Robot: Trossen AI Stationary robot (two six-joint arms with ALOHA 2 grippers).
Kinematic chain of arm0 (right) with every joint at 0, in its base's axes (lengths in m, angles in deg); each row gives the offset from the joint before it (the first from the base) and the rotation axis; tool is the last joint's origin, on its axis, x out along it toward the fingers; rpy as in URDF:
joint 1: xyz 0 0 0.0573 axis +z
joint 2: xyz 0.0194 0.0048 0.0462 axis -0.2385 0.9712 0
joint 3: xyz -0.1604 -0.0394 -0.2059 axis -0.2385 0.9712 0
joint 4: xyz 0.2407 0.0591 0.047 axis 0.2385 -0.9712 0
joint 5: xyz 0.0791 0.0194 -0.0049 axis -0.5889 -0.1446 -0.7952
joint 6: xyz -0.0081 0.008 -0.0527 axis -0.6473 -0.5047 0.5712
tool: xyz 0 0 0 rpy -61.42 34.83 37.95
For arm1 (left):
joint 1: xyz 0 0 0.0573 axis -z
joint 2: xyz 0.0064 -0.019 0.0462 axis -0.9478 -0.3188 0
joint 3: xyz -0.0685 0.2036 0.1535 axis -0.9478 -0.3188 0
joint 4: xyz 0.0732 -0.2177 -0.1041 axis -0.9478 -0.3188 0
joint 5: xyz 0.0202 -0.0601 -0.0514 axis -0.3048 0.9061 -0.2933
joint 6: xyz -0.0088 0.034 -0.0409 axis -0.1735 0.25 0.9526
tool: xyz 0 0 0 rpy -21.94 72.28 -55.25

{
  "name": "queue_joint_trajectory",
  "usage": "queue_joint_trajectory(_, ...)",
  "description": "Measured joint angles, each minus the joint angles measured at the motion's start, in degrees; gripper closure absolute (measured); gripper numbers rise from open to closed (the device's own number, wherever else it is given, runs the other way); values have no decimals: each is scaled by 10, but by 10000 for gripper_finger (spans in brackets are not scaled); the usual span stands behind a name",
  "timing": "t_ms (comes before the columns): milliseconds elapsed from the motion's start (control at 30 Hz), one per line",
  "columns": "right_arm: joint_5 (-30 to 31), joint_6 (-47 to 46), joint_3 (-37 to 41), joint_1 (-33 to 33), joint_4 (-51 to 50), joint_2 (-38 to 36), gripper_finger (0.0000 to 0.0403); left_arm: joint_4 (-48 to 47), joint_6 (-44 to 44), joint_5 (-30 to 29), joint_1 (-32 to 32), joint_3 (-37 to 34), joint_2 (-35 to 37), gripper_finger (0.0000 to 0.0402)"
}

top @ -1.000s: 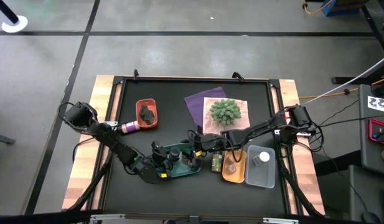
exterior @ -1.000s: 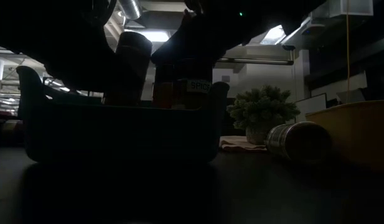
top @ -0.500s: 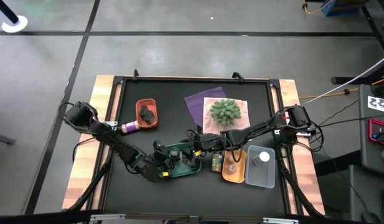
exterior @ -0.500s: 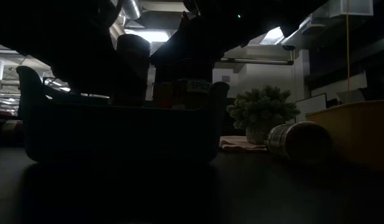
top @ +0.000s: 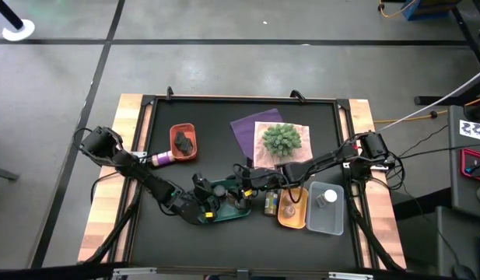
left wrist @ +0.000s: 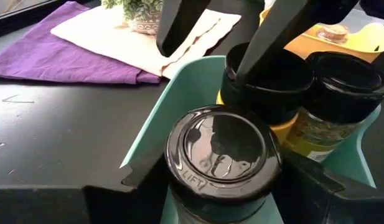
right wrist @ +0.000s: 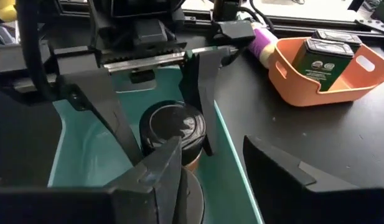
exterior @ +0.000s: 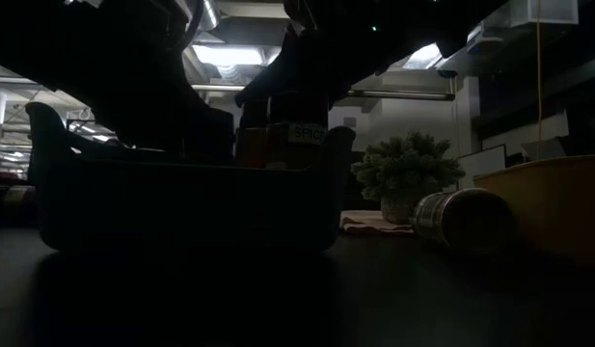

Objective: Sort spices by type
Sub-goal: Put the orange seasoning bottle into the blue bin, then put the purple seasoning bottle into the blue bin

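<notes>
A teal tray (top: 238,211) near the table's front edge holds three black-lidded spice jars. The nearest jar (left wrist: 221,149) stands upright on the tray floor between the fingers of my open left gripper (top: 206,201). Its fingers (right wrist: 120,118) stand on either side of the jar, apart from it as far as shows. My right gripper (top: 241,187) hangs over the tray from the far right. Its fingers are apart, with nothing between them, above a yellow-labelled jar (left wrist: 272,87). A third jar (left wrist: 347,81) stands beside that one. My right gripper has one fingertip (left wrist: 241,73) at the near edge of the yellow-labelled jar's black lid, slanting down from above. Whether it touches the lid I cannot tell.
An orange tray (top: 183,158) with two dark green boxes and a purple-capped jar (top: 163,159) lie at the left. To the right of the teal tray are a jar on its side (top: 269,204), a yellow tray (top: 292,220) and a clear tray (top: 325,222) with a white-capped jar. A spiky plant (top: 282,140) on cloths stands behind.
The black-lidded jar, whose top stood well above the teal tray's rim in the low view, has sunk into the tray. My left gripper has let go of it and stays around it. The right arm has kept still.
</notes>
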Motion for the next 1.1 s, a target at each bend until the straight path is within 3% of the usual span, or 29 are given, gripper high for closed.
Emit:
queue_joint_trajectory(600, 1, 15, -1, 0, -42, -54, 230, -30, -38, 11, 29, 0, 61, 171)
queue_joint_trajectory(1100, 1, 16, 0, 0, -109, -104, 230, -222, 76, 12, 43, 0, 250, 171)
